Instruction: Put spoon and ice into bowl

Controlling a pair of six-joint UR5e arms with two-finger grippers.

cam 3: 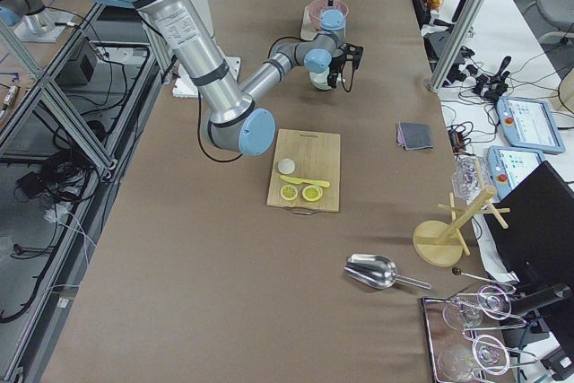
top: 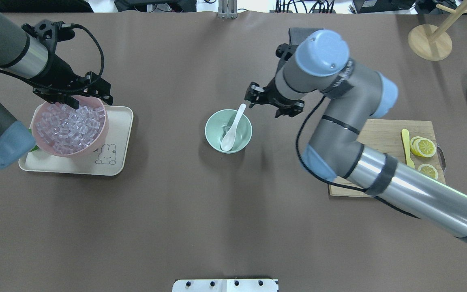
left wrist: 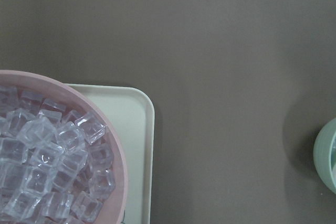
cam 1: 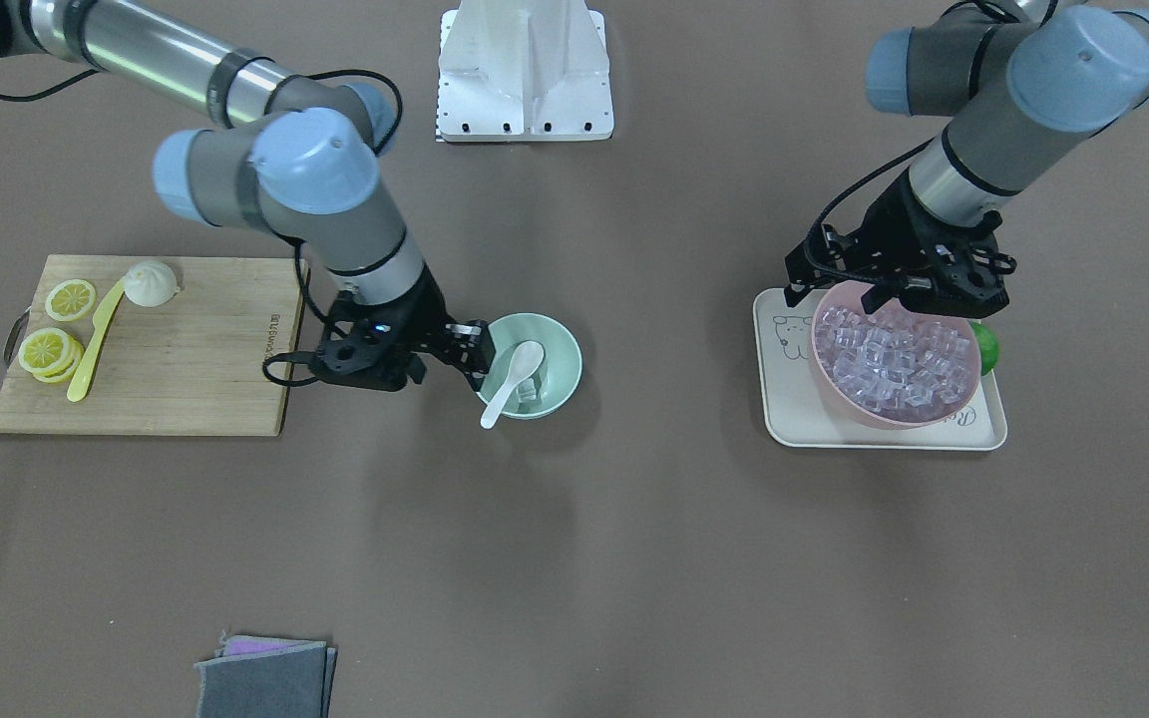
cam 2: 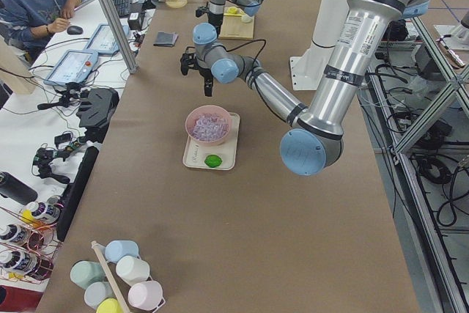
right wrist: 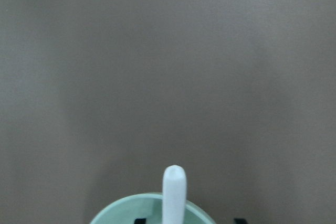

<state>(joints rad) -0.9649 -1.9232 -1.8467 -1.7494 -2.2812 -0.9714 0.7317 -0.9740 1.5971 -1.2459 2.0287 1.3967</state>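
The mint-green bowl (top: 217, 121) stands mid-table and shows in the front view (cam 1: 565, 349) too. The white spoon (top: 233, 126) lies in it, scoop down, with its handle (right wrist: 174, 192) leaning out over the rim. One clear ice cube (top: 226, 130) lies in the bowl beside the scoop. My right gripper (cam 1: 475, 356) hovers just above the handle end. It is open and holds nothing; its fingertips (right wrist: 139, 220) stand apart on either side of the handle. My left gripper (top: 75, 99) hovers over the far rim of the pink bowl (top: 104, 125), which is full of ice cubes (cam 1: 894, 359). It looks open and empty.
The pink bowl sits on a cream tray (cam 1: 794, 399) with a green lime (cam 1: 983, 344) beside it. A wooden board (cam 1: 195, 359) holds a yellow knife (cam 1: 96, 344), lemon slices (cam 1: 71, 297) and a white bun (cam 1: 151, 282). A grey cloth (cam 1: 265, 678) lies near the front edge.
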